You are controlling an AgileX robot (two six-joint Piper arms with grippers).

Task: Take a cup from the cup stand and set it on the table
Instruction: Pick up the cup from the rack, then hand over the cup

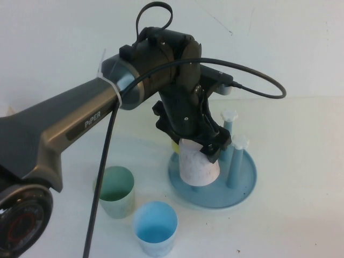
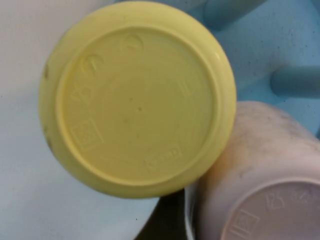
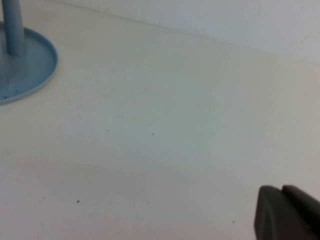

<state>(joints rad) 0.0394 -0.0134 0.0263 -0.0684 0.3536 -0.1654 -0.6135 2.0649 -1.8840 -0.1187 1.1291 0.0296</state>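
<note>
The pale pink-white cup (image 1: 198, 167) sits upside down on the blue cup stand (image 1: 239, 194). My left gripper (image 1: 207, 144) reaches down from above and is open around the cup's upper end; the cup is still low over the dish. In the left wrist view the cup's base (image 2: 270, 200) is close up beside the yellow cup's base (image 2: 137, 100), with the stand (image 2: 280, 45) behind. My right gripper (image 3: 286, 215) hovers low over the bare table (image 3: 165, 125), shut and empty, out of the high view.
Two free pegs with white flower caps (image 1: 240, 142) stand on the right of the dish. A green cup (image 1: 115, 191) and a blue cup (image 1: 156, 226) stand upright on the table (image 1: 293, 226) front-left of the stand. The stand's edge shows in the right wrist view (image 3: 30, 70).
</note>
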